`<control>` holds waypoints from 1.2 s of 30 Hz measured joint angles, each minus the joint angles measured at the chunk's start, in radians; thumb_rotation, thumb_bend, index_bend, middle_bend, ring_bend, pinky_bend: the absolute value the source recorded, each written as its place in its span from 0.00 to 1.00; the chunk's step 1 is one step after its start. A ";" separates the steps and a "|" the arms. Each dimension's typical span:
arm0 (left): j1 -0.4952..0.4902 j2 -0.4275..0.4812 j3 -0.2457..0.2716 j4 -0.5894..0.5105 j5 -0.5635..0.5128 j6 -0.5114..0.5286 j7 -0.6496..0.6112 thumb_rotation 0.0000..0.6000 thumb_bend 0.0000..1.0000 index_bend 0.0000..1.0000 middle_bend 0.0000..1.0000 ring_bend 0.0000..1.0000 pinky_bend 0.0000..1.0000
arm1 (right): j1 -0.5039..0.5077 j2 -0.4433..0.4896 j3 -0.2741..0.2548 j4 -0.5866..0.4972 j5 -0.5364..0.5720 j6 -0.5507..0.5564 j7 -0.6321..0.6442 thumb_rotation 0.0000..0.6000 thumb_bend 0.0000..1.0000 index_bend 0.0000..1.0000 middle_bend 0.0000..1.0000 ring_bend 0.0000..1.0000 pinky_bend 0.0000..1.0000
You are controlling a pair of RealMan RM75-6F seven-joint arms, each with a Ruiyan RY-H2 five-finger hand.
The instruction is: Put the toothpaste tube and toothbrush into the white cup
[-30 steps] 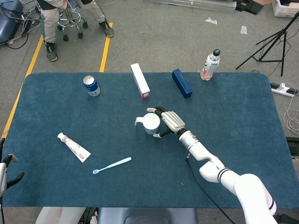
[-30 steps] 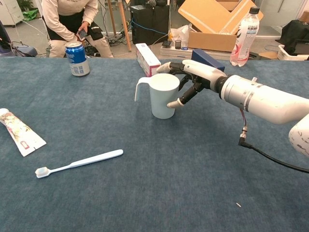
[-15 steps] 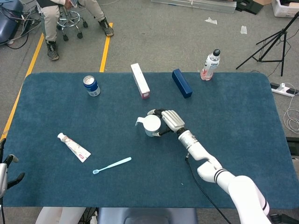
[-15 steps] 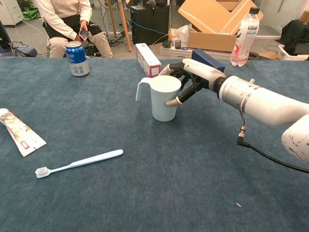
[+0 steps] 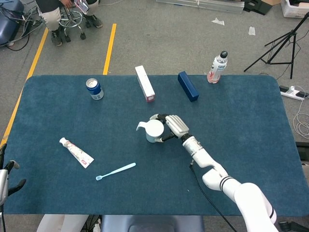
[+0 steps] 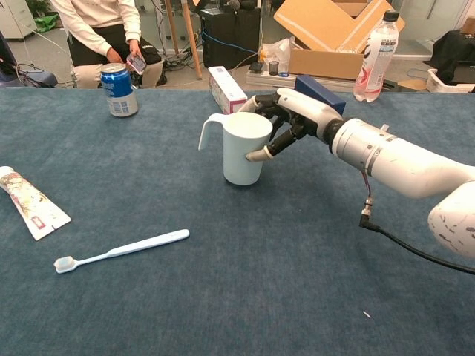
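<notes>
Standing upright in the right hand (image 6: 286, 122), white cup (image 6: 243, 148) handle points left

glossy white right arm (image 6: 401, 159) with silver wrist ring, black cable (image 6: 415, 251), and grey-and-black right hand (image 6: 286, 119)

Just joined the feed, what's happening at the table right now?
The right hand grips the white cup, which stands upright mid-table with its handle pointing away from the hand. The toothpaste tube and the toothbrush lie flat on the blue cloth near the left front, neither in the cup yet. The left hand sits at the table's near-left edge, holding nothing.
</notes>
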 measured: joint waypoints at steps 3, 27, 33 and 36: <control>0.001 0.000 0.001 0.000 0.000 0.001 0.002 1.00 0.02 0.47 0.06 0.00 0.00 | 0.003 -0.010 -0.005 0.003 -0.005 0.004 0.014 1.00 0.00 0.35 0.49 0.32 0.42; 0.023 0.017 0.004 -0.020 0.013 0.032 -0.002 1.00 0.02 0.47 0.06 0.00 0.00 | 0.077 -0.103 -0.024 0.059 -0.038 0.012 0.043 1.00 0.00 0.35 0.49 0.32 0.42; 0.023 0.017 0.005 -0.020 0.015 0.029 -0.002 1.00 0.02 0.47 0.06 0.00 0.00 | 0.084 -0.112 -0.026 0.062 -0.038 0.007 0.035 1.00 0.00 0.35 0.49 0.32 0.42; 0.024 0.017 0.006 -0.020 0.017 0.031 -0.002 1.00 0.02 0.47 0.06 0.00 0.00 | 0.088 -0.118 -0.027 0.067 -0.037 0.001 0.035 1.00 0.00 0.35 0.49 0.32 0.42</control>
